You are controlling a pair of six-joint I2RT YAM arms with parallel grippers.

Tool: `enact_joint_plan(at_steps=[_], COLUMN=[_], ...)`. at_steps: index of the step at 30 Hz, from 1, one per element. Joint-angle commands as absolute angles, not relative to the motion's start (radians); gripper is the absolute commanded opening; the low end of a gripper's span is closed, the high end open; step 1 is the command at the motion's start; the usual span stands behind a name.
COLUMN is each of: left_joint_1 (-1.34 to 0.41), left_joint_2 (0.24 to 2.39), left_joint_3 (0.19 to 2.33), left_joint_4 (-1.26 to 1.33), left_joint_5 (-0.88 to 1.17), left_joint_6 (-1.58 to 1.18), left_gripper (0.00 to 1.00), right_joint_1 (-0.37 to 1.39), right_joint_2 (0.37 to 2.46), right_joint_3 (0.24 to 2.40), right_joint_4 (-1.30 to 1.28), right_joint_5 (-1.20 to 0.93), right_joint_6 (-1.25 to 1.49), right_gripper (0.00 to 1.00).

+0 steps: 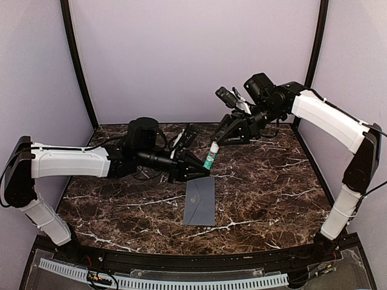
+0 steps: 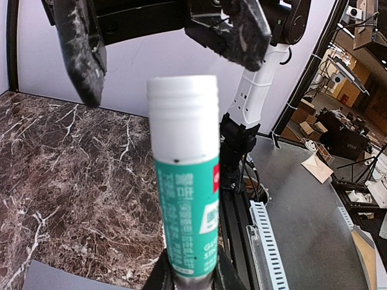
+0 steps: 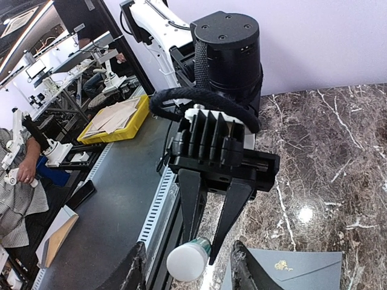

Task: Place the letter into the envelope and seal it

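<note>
1. The dark marble table [image 1: 272, 193] is carrying the grey-blue envelope [image 1: 201, 202], which is lying flat near its middle with the emblem side up.
2. The left claw [image 1: 204, 174] is gripping the base of a glue stick [image 1: 210, 157], holding it upright near the envelope's far edge.
3. The right claw [image 1: 219, 142] is standing wide, its fingers either side of the white cap [image 1: 214, 146] without touching it.

So the bench [image 1: 272, 199] is glossy dark marble-look stone with white veins. The envelope [image 1: 200, 202] is matt grey-blue paper. The glue stick [image 2: 184, 181] is smooth white plastic with a shiny teal label. The right pincer [image 1: 220, 141] fingers [image 2: 81, 48] are black, scuffed and kinda rough.
</note>
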State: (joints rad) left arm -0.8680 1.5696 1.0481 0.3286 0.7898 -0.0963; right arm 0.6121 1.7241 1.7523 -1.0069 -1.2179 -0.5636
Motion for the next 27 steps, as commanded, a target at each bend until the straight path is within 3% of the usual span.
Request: enact_joint_plan(at_steps=[1,12,19,27], left_joint_1=[-0.861,-0.853,-0.853,-0.850], left_joint_2=[1.527,1.518,1.516,1.529], left_joint_3=[1.043,1.033,1.032,1.030], left_joint_4=[0.365,0.397,0.403,0.479], left_joint_5=[0.811,0.807,0.802,0.737], left_joint_6=[-0.112,-0.133,-0.138,-0.223], left_gripper=[0.18,0.17,0.18,0.31], right_joint_1=[0.629,0.650,0.652,0.658], right_joint_2=[1.725,1.726,1.729,1.732], right_joint_3=[1.762,1.732,1.716,1.664], right_joint_4=[-0.975,-0.939,-0.897,-0.795], right_joint_5=[-1.248,-1.225,-1.225,-1.137], right_joint_6=[-0.552,-0.524,-0.476,-0.366], right_gripper=[0.43,0.37,0.12,0.00])
